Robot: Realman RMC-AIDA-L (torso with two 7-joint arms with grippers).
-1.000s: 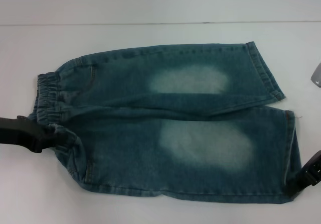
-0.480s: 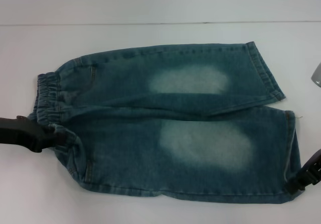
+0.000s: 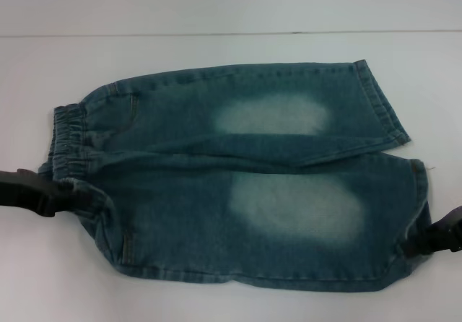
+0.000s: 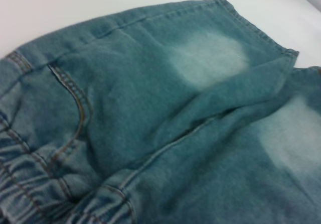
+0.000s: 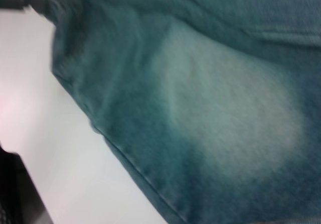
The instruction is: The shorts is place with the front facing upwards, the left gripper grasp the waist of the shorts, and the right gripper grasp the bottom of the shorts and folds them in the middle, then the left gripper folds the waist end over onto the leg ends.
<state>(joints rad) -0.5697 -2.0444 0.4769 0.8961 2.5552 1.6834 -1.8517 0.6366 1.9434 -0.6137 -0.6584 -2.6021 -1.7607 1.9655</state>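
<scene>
Blue denim shorts (image 3: 238,170) lie front up on the white table (image 3: 216,11), elastic waist (image 3: 68,138) to the left and leg ends to the right. My left gripper (image 3: 71,196) is shut on the near corner of the waist, and the cloth bunches around it. At the right, my right gripper (image 3: 419,244) is shut on the hem of the near leg, whose corner is raised and pulled in. The left wrist view shows the waistband (image 4: 30,194) and pocket seam close up. The right wrist view is filled by the near leg's faded patch (image 5: 225,113).
The table's far edge (image 3: 231,33) runs across the back, with bare white surface beyond the shorts on all sides. In the right wrist view a dark shape (image 5: 10,194) sits past the table's near edge.
My right gripper has risen and moved inward, lifting the near leg's hem corner. My left gripper has shifted slightly left and up with the waist corner.
</scene>
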